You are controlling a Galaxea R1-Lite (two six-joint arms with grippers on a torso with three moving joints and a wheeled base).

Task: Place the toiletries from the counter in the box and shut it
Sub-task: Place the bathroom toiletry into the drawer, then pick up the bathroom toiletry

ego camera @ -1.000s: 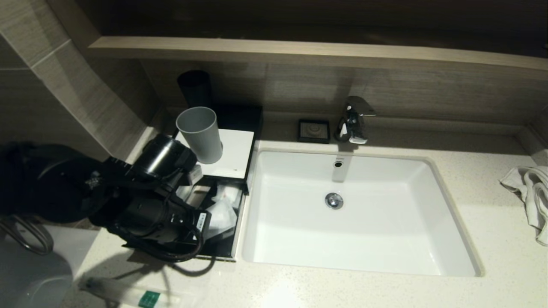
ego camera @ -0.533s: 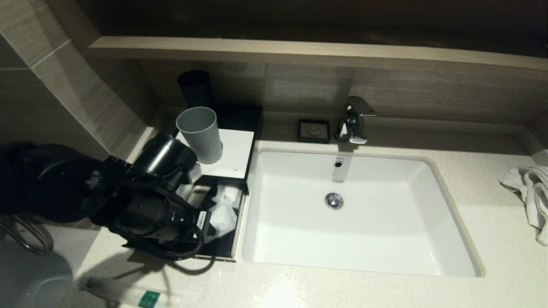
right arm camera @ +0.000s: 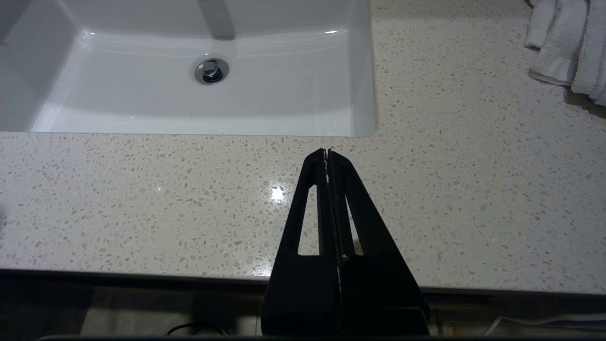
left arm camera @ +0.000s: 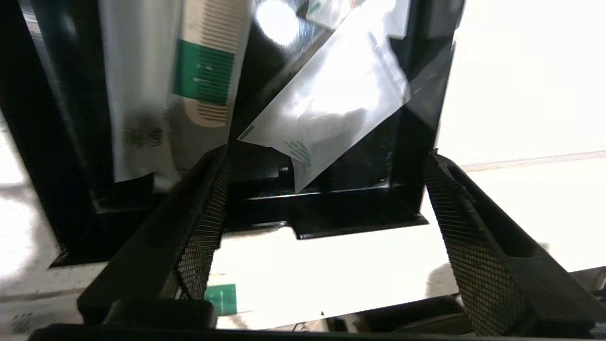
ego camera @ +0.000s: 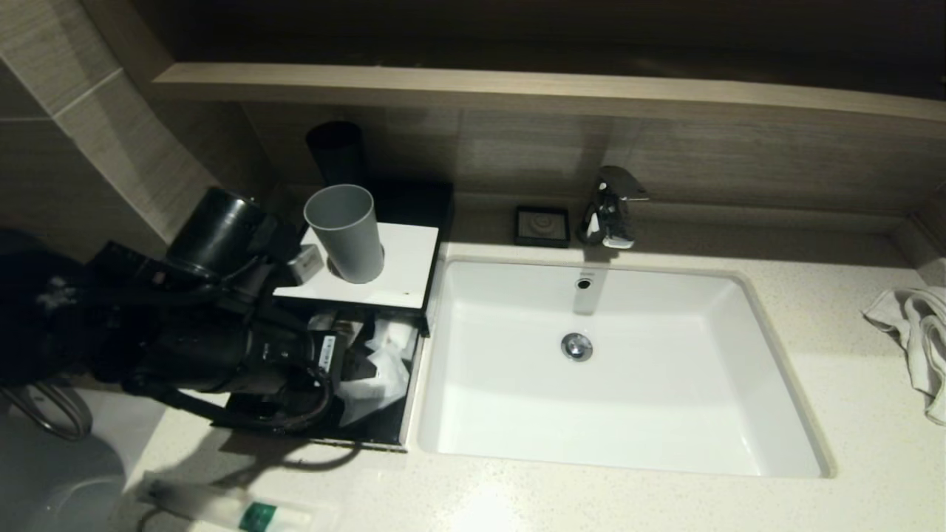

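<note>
Our left gripper [left arm camera: 322, 208] hangs over the near end of the black box [ego camera: 384, 436] beside the sink [ego camera: 783, 355], its jaws spread wide with nothing between them. Inside the box we see a wrapped comb [left arm camera: 208, 61] and a white sachet [left arm camera: 331, 104] lying loose, while one more wrapped packet [ego camera: 229, 508] rests on the counter [ego camera: 591, 502] in front of the box. Our right gripper [right arm camera: 327, 156] sits above the counter's front edge, jaws pressed together.
</note>
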